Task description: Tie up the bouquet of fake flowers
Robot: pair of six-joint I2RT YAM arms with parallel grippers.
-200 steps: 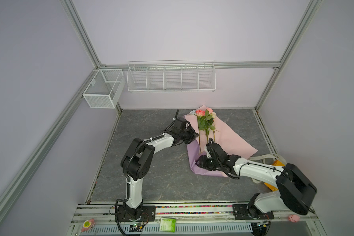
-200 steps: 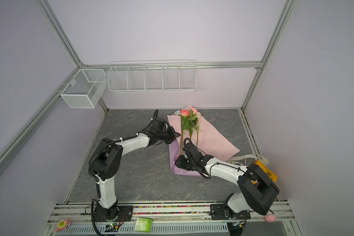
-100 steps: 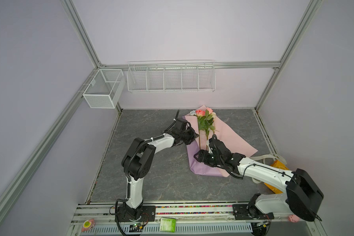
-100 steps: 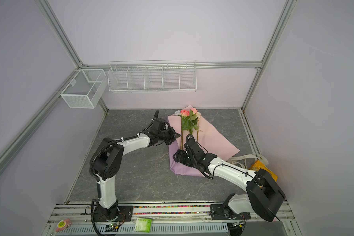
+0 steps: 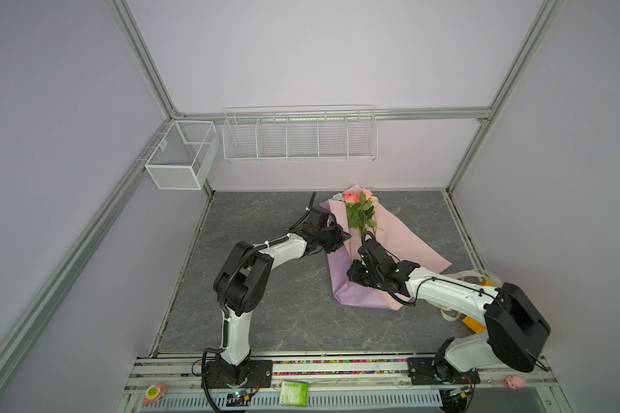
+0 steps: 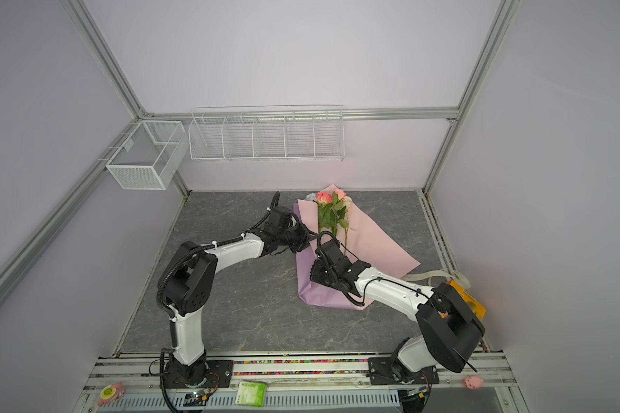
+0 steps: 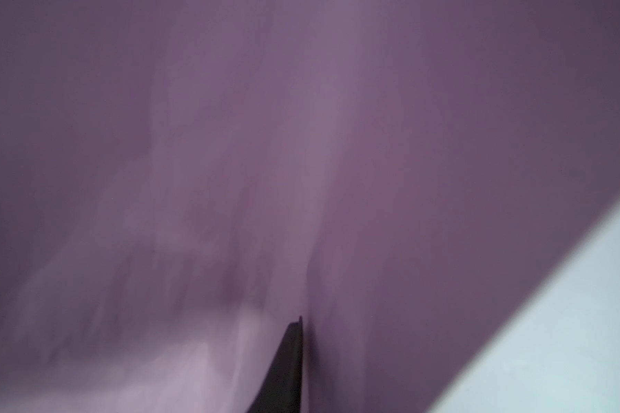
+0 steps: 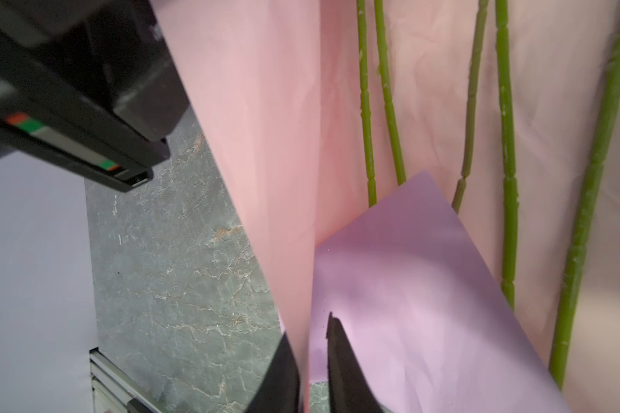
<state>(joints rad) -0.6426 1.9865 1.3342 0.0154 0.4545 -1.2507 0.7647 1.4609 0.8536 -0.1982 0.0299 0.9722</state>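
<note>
**Mia:** What do both top views show?

**Ben:** The bouquet lies flat on the paper sheet on the grey table. Its stem ends point at the right gripper. The flower heads are at the far end, well past those jaws.

**Mia:** And the other arm?

**Ben:** The left gripper is at the paper's edge, just beside the stems. From up here I cannot tell how either pair of jaws stands. A cream ribbon lies behind the right arm, well apart from both.

**Mia:** What about the left wrist view?

**Ben:** Blurry lilac paper fills almost all of it, very close. One dark finger pokes up against the paper. The other finger is hidden, so I cannot tell if these jaws are apart or together.

**Mia:** And the right wrist view?

**Ben:** Two dark fingers stand close together, one on each side of a raised pink paper edge. A thin slit shows beside one finger, so I cannot tell if they pinch it tight. Here the bouquet shows only as green stems on the pink paper. They lie just past the fingertips, on the side of the finger that sits over a lilac flap. That flap covers the ends of some stems. On the other side of the raised edge, the left arm hangs over the table.
</note>
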